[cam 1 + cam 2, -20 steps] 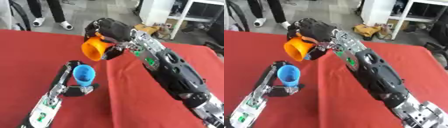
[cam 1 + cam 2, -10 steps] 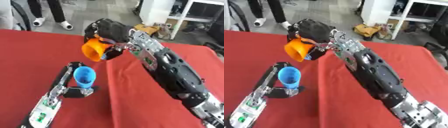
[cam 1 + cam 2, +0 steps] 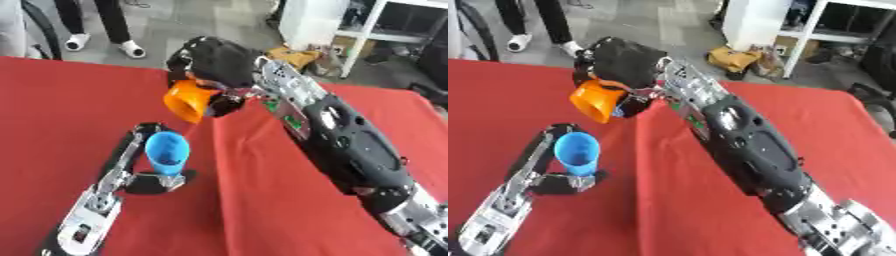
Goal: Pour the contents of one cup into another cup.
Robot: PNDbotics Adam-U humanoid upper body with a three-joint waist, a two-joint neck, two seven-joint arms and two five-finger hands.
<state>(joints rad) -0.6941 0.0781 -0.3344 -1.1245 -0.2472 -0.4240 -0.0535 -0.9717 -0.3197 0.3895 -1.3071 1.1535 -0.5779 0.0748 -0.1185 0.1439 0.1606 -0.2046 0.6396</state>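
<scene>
My right hand [image 3: 219, 62] is shut on an orange cup [image 3: 191, 101], holding it tipped over with its mouth facing down and left. Just below it stands a blue cup [image 3: 166, 151], upright, held in my left hand [image 3: 150, 176], whose fingers are curled round its lower part. The orange cup's rim hangs a little above and to the right of the blue cup's mouth. Both arms lie over the red table [image 3: 262, 215]. I cannot make out what is inside either cup.
The red table's far edge [image 3: 79, 60] runs behind the cups, with grey floor beyond. A person's legs and white shoes [image 3: 131, 48] stand at the far left. White shelving [image 3: 367, 25] and clutter are at the far right.
The orange cup has stayed tipped above the blue cup; both hands hold almost the same places. The whole view has shifted slightly.
</scene>
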